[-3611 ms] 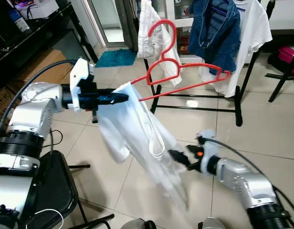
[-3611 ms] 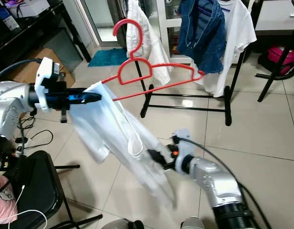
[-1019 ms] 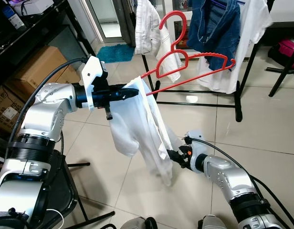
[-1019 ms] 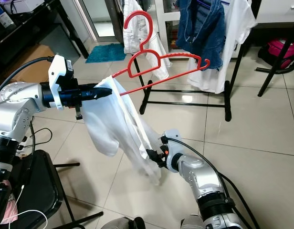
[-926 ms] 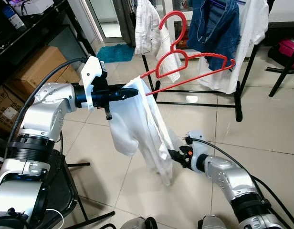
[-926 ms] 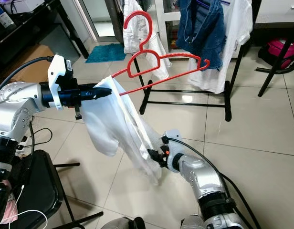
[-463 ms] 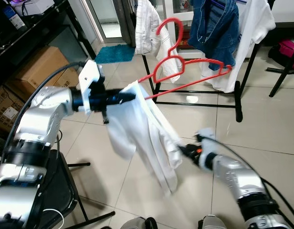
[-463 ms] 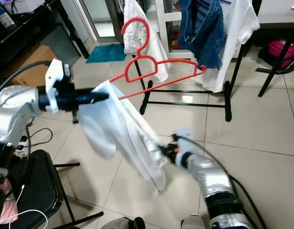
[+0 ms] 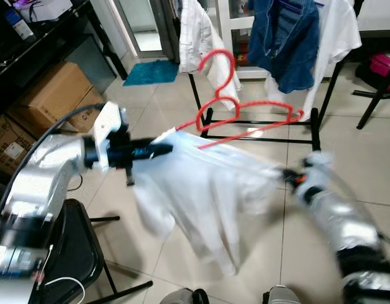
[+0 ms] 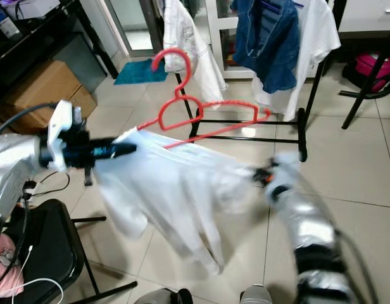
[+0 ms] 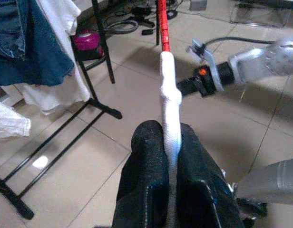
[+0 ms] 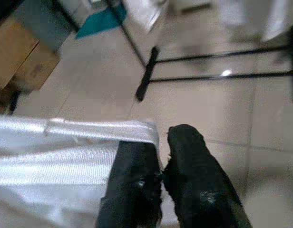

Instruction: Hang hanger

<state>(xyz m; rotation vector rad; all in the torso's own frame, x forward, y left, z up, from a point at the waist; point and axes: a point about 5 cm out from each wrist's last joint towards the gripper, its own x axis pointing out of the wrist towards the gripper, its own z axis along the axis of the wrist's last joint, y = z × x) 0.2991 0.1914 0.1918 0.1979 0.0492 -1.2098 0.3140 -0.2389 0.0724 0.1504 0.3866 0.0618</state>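
rack: the clothes rack [image 9: 319, 120] with the denim jacket [image 9: 289, 44] is well ahead of me, nothing new hung on it yet

shirt: white shirt [image 9: 207, 190] stretched out between both my arms, only half on

hanger: red hanger [image 9: 242, 111] is in the air over the shirt, one end tucked inside it, hook free

left gripper [image 11: 171, 142]: clamped on the shirt edge and hanger arm

right gripper [image 12: 158, 164]: pinching the neckline, blurry

left to do: I'd say finish dressing it, then hook it on the rack
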